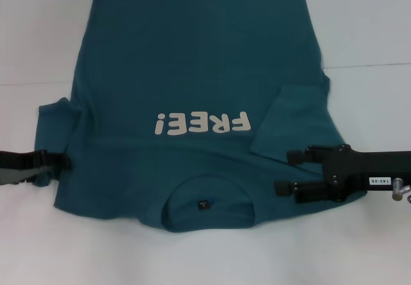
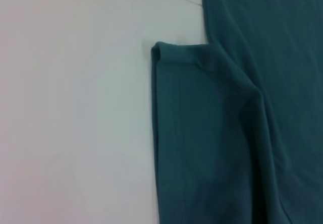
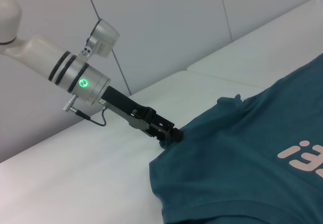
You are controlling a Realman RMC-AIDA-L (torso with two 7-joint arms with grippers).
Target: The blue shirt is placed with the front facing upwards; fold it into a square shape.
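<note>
Because the fold needs both sides controlled at once, the blue shirt (image 1: 192, 73) lies flat and face-up on the white table (image 1: 372, 41), collar at the near edge, hem toward the far edge. At the near left, the left gripper (image 1: 64, 163) is closing on the left sleeve, as the right wrist view confirms. At the near right, the right gripper (image 1: 286, 171) hovers spread over the shoulder, beside the right sleeve already turned inward. No containers are present.
</note>
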